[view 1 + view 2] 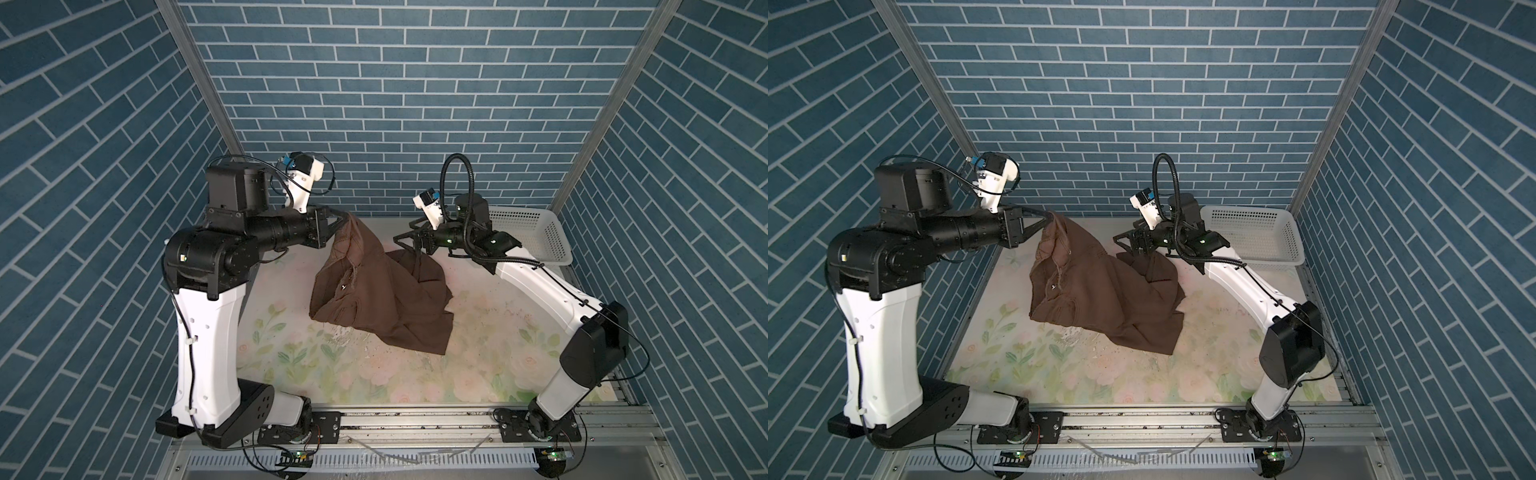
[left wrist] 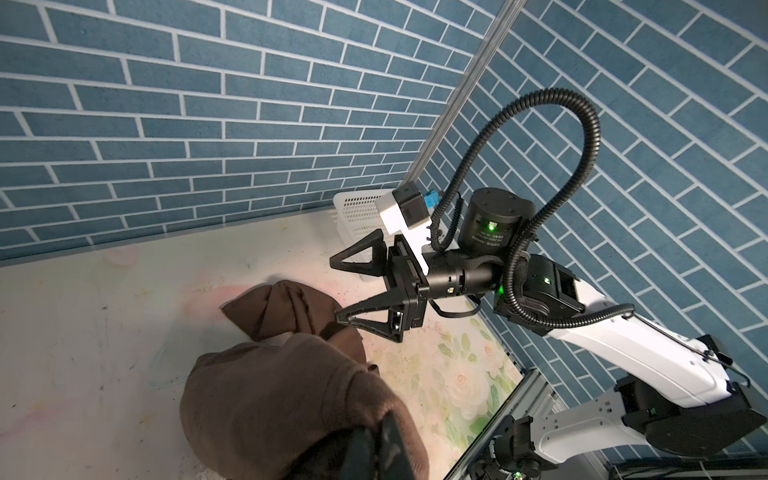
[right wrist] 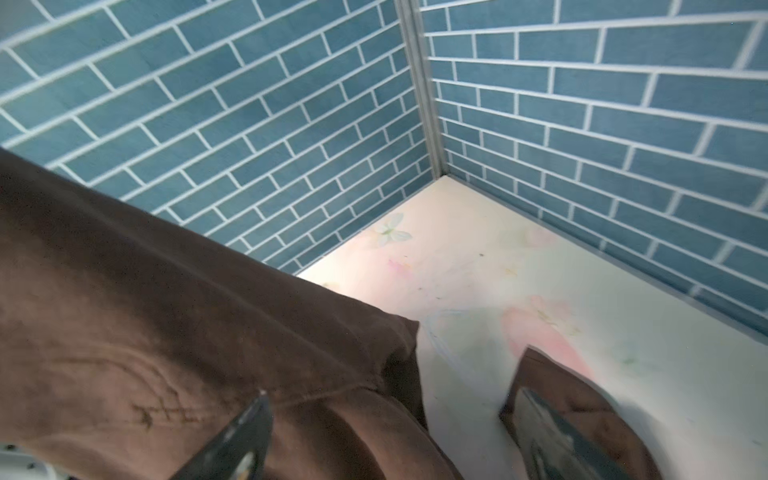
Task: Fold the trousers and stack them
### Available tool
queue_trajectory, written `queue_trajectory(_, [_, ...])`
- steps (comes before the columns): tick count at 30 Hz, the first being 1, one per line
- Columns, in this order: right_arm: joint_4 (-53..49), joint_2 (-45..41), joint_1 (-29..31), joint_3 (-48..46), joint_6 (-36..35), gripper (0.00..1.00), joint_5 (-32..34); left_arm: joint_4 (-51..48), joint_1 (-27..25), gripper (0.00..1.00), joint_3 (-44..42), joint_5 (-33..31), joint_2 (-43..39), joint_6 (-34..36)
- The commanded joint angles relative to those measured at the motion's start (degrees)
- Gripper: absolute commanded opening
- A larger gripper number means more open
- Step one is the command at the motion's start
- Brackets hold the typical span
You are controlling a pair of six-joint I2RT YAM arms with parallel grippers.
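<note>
The brown trousers (image 1: 386, 299) lie crumpled in the middle of the floral surface (image 1: 490, 332); one waist corner is lifted toward the back left, where the left fingers (image 1: 336, 215) are clamped shut on it; the right fingers (image 2: 345, 314) stand spread wide over a loose fold at the heap's back right, one touching the cloth, gripping nothing; a white basket (image 1: 536, 232) sits behind that arm; the legs are bunched together, their ends hard to make out; the right wrist view is blurred.

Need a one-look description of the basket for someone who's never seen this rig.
Start at the floral table and go to its far right corner, behind the right arm. The basket sits there: white, rigid, perforated plastic, unlike the soft brown trousers mid-table.
</note>
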Motion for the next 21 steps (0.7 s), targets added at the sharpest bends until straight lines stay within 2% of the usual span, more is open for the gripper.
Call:
queue_trajectory(1, [5.2, 5.6, 3.7, 2.9, 9.2, 0.90, -9.4, -0.4, 1.6, 0.00, 1.5, -1.1, -1.0, 1.9])
queue_trajectory(4, [5.7, 8.3, 10.4, 3.2, 5.9, 0.97, -6.7, -0.4, 2.8, 0.00, 0.4, -1.3, -1.7, 1.6])
queue_trajectory(7, [9.0, 13.7, 15.2, 6.2, 9.3, 0.95, -9.3, -0.1, 3.5, 0.00, -0.5, -1.0, -2.7, 0.8])
queue_trajectory(9, [13.4, 17.5, 16.5, 8.2, 15.3, 0.85, -12.6, 0.0, 3.7, 0.00, -0.7, -1.0, -3.1, 0.5])
queue_trajectory(10, [18.2, 19.1, 16.8, 8.6, 19.6, 0.71, -14.3, 0.2, 3.7, 0.00, -0.9, -1.0, -3.3, 0.4])
queue_trajectory(12, [26.9, 21.2, 16.4, 8.6, 27.7, 0.27, -16.2, 0.9, 3.8, 0.00, -2.2, -1.0, -3.8, 0.0])
queue_trajectory(14, [28.8, 20.5, 15.1, 8.0, 30.0, 0.05, -15.5, 1.7, 3.8, 0.00, -3.7, -0.7, -3.9, -0.5])
queue_trajectory(15, [28.5, 19.0, 14.1, 7.0, 29.9, 0.00, -14.3, 2.5, 3.8, 0.00, -5.0, 0.0, -3.8, -0.8])
queue_trajectory(18, [26.4, 12.0, 9.9, 1.7, 27.4, 0.00, -8.9, 5.7, 3.8, 0.00, -8.3, 2.5, -3.3, -2.3])
queue_trajectory(21, [18.7, 1.3, 5.2, -3.7, 20.1, 0.00, 0.0, 10.3, 3.8, 0.00, -10.3, 6.0, -2.2, -4.7])
